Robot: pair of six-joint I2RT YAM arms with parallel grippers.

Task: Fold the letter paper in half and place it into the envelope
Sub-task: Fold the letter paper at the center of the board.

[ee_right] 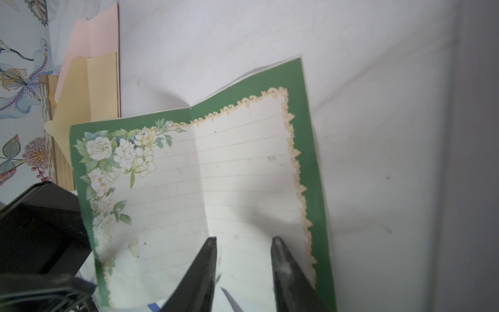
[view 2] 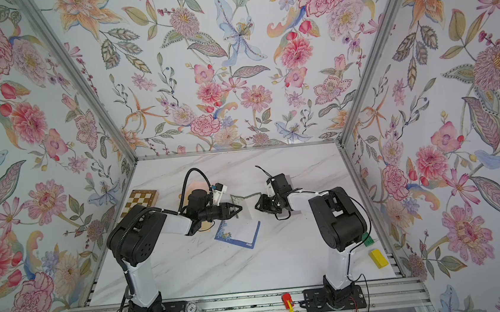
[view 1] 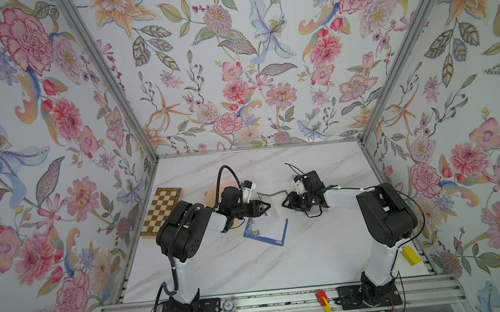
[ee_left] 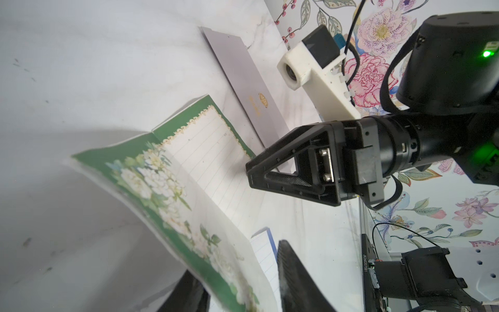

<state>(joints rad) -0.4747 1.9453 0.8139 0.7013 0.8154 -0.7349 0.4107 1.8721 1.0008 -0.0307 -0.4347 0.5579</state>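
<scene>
Near rail: small red/yellow piece [view 1: 323, 299] and clear round puck [view 1: 228, 306] sit btwn the two arm bases. Yellow block [view 1: 411, 255] at near-R corner of bench [view 1: 252, 270]. Blue-bordered paper [view 1: 266, 231] lies flat mid-bench, just near of the letter paper.

Green-bordered letter paper [view 1: 273, 203] sits mid-bench btwn both grippers in both top views, ruled side up. Centre crease runs near–far. Long axis looks near–far too, ruled lines L–R. Flower corner is at far-L, so its head points far. Sheet is opened like a shallow V: L half lifted off the bench and curling up, R half lower, abt flat. Near end reaches over the blue paper (wrist views).

L gripper [view 1: 267, 206] points R at the paper's L edge. Left wrist view: jaws part open, one each side of the raised L edge, gap visible on one side, so not clamped as far as seen. R gripper [view 1: 284, 203] points L over the R half. Right wrist view: jaws part open w/ ruled paper showing btwn them, holding nothing. Can't tell if the tips touch the sheet.

Grey envelope [ee_left: 243, 81] w/ gold emblem lies flat just R of the paper, long axis abt near–far, parallel to the crease. It's mostly hidden under the R arm in top views. Pink envelope [ee_right: 94, 35] and yellow envelope [ee_right: 89, 86], flaps open, overlap far-L of the paper, next to the chessboard [view 1: 162, 212]. Can't tell which envelope is the target.
</scene>
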